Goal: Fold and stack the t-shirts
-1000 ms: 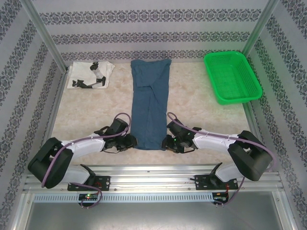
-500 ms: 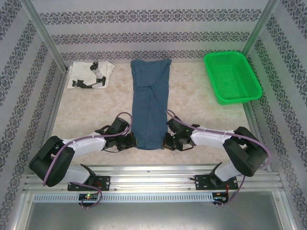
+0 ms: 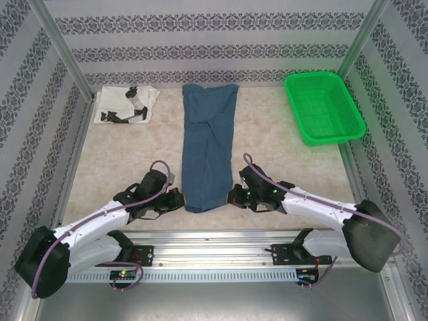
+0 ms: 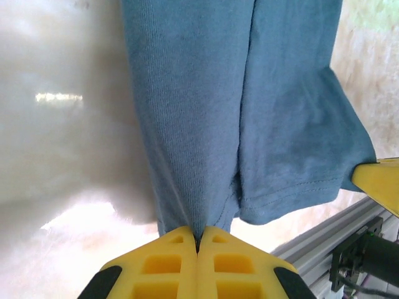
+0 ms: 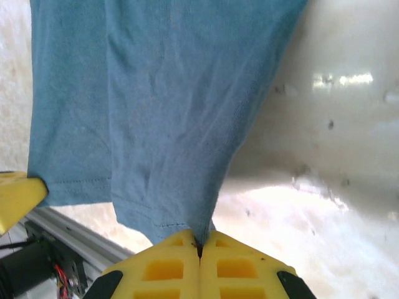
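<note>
Left tool (image 4: 197,240) and right tool (image 5: 199,246) are closed tight, each pinching one near corner of the dark blue-teal shirt (image 3: 208,144). It lies as a long narrow strip, folded lengthwise, in the middle of the counter (image 3: 134,154). I count two shirts: this one, and one folded white shirt (image 3: 127,105) with black marks at the far left corner.
</note>
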### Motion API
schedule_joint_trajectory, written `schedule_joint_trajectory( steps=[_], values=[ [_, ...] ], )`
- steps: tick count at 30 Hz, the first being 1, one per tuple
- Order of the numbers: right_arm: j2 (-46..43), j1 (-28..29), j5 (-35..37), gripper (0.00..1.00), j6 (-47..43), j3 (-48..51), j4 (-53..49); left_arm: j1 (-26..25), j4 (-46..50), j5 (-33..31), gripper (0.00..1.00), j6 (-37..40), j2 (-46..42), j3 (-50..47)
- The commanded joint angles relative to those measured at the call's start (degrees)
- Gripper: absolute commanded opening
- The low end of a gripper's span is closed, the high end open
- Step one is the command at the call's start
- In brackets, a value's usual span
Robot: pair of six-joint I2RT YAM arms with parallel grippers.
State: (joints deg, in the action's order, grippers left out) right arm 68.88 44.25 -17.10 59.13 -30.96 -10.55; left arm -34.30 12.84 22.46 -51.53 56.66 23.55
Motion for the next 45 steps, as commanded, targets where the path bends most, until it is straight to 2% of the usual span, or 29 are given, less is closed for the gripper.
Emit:
schedule_joint_trajectory(
  steps=[1, 6, 9, 17, 24, 31, 38, 45],
  values=[
    [-4.6, 1.5, 2.5, 0.00, 2.9, 3.1, -4.1, -1.3, 5.5, -0.5, 0.00, -2.2, -4.9, -0.9],
    [-12.0, 3.4, 3.8, 0.00, 6.1, 5.9, -6.2, -4.2, 9.2, -1.9, 0.00, -4.7, -9.8, -0.9],
    [-14.1, 3.7, 4.9, 0.00, 6.5, 5.7, -7.2, -4.9, 9.4, -2.5, 0.00, -4.9, -9.7, 0.7],
    [-11.9, 3.2, 4.4, 0.00, 4.9, 1.7, -7.2, -4.9, 10.6, -3.3, 0.00, -2.3, -7.2, 6.8],
    [-8.9, -1.7, 1.2, 0.00, -0.3, -5.6, -9.3, -4.5, 10.0, -1.9, 0.00, 0.2, -0.7, 13.6],
    [-2.2, -8.4, -3.7, 0.00, -7.2, -14.5, -12.7, 2.3, 12.4, -1.4, 0.00, 4.9, 2.9, 19.8],
    [4.9, -14.2, -8.2, 0.00, -11.8, -23.1, -14.4, 9.9, 9.9, 3.4, 0.00, 9.2, 10.8, 27.0],
    [12.3, -18.5, -11.2, 0.00, -15.9, -32.0, -17.0, 14.9, 9.2, 5.3, 0.00, 12.6, 18.0, 34.4]
  ],
)
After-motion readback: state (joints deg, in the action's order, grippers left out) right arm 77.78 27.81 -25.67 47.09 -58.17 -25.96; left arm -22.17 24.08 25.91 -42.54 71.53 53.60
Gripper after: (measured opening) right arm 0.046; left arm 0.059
